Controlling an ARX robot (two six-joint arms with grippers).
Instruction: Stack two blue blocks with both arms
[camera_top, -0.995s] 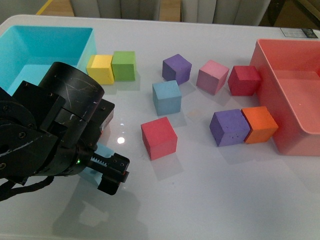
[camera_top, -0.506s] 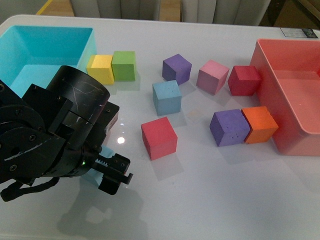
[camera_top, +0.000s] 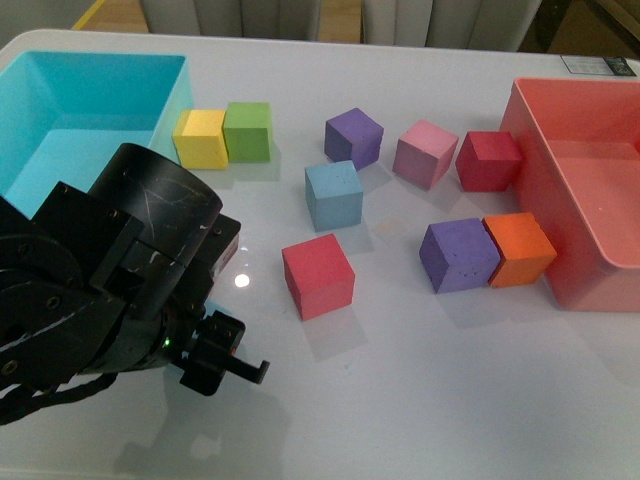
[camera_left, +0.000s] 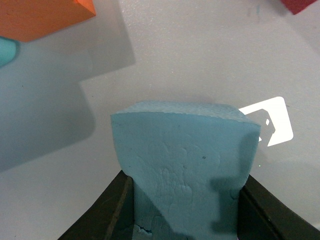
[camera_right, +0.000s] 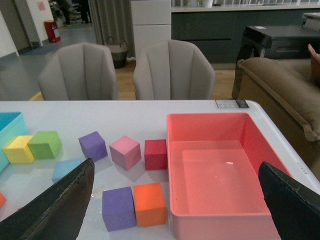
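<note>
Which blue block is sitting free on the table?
The free blue block, mid-table between the far purple cube and near red cube; the gripped blue block sits clamped in the left jaws.

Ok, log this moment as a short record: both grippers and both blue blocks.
left gripper: shut on the held blue block
held blue block: clamped between the fingers; hidden by the left arm in front view
right gripper: open, empty
second blue block: on the table, just behind the red cube, untouched
stack: not yet made
</note>
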